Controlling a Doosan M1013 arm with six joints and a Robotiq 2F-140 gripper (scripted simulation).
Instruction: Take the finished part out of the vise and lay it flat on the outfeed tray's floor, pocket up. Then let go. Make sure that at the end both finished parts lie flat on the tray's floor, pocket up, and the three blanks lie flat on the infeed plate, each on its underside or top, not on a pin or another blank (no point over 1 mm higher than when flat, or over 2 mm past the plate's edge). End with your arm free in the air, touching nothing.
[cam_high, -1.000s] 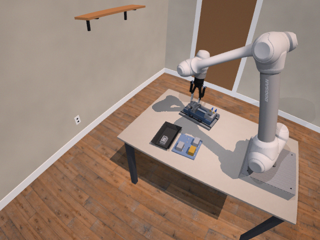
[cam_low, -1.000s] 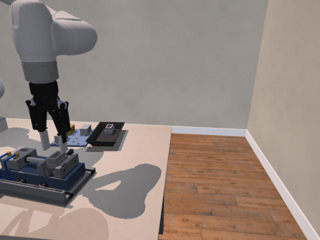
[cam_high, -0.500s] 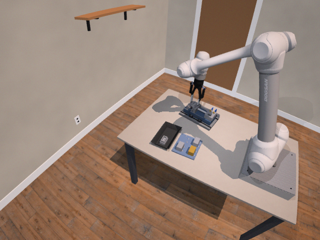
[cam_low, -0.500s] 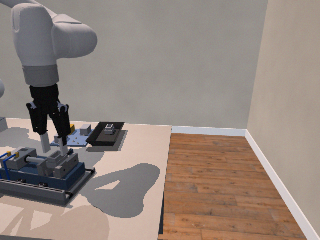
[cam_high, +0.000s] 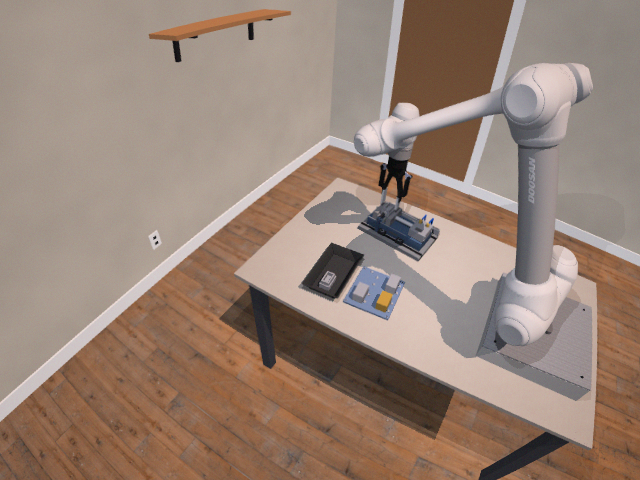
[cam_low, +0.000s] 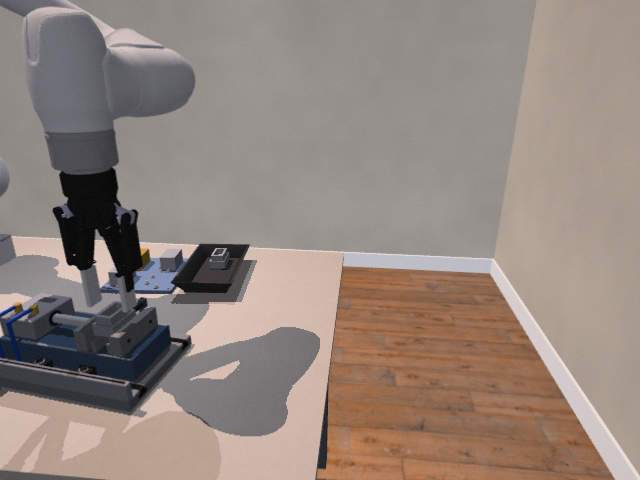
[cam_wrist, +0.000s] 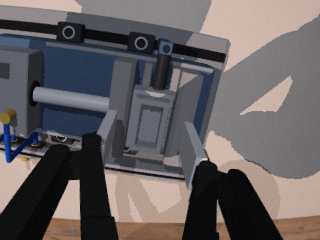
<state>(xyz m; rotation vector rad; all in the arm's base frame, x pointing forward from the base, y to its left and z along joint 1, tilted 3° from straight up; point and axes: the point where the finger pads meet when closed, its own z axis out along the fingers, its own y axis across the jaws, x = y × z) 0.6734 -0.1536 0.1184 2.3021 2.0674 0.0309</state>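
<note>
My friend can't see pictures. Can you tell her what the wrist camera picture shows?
Looking down past two black gripper fingers, held partly open with nothing between them, you see a gray part with a pocket clamped in a blue vise. The vise sits on a tan table crossed by gray shadows.

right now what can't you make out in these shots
- Vise, exterior view: its left end is cut off by the frame edge.
- Part in the outfeed tray, top view: too small to read its shape.
- Claw, wrist view: whether its fingertips touch the finished part is unclear.
</note>
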